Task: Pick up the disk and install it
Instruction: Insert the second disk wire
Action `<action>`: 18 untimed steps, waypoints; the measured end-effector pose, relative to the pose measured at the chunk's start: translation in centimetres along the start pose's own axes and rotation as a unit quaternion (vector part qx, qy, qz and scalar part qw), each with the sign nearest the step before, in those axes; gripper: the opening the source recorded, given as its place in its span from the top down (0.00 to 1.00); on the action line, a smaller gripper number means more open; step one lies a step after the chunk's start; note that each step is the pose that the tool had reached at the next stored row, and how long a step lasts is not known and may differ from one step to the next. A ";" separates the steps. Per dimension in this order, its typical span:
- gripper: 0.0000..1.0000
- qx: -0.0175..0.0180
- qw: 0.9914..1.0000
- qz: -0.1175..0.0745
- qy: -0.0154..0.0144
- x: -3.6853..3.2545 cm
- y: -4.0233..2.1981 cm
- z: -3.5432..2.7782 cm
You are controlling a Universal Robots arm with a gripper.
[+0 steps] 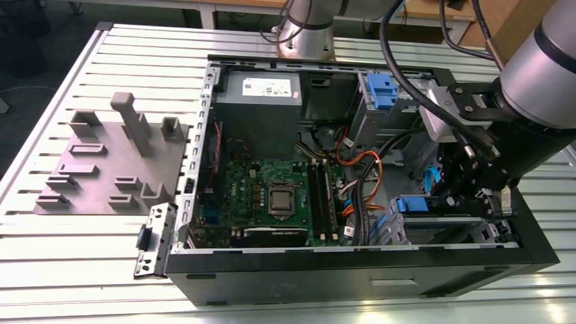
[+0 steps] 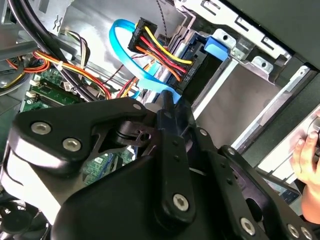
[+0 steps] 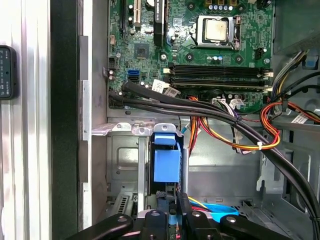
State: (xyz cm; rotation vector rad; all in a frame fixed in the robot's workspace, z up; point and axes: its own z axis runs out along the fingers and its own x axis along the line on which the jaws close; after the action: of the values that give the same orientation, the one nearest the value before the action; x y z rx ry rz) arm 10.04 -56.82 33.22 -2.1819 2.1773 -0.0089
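The disk (image 1: 412,204) stands edge-on in the drive bay at the near corner of the open computer case (image 1: 360,260), on the exterior view's right. Its blue plastic frame (image 3: 166,160) shows in both wrist views (image 2: 220,45). My gripper (image 1: 454,201) reaches down into the case right beside it. In the first wrist view the black fingertips (image 3: 182,202) sit close together just behind the blue frame, and the gripper (image 3: 176,200) is slightly open. Whether they pinch the disk's edge is hidden. The gripper's black linkage (image 2: 167,102) covers the disk's body.
Orange, red and black cables (image 3: 225,135) and a blue ribbon cable with a connector (image 2: 150,42) hang near the bay. The motherboard (image 1: 279,196) and a grey power box (image 1: 261,94) lie further in. A grey fixture (image 1: 108,162) stands left of the case. A person's hand (image 2: 305,155) is outside.
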 end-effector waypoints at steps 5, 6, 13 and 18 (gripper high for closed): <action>0.77 -0.001 1.000 0.000 -0.001 -0.06 -0.06 -1.36; 0.77 -0.002 1.000 0.000 -0.001 -0.07 -0.07 -1.55; 0.89 -0.002 1.000 0.000 -0.002 -0.07 -0.07 -1.62; 0.89 -0.003 1.000 0.000 -0.001 -0.07 -0.07 -1.63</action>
State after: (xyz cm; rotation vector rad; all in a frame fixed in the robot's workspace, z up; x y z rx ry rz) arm 10.04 -56.81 34.84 -2.1827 2.1786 -0.0003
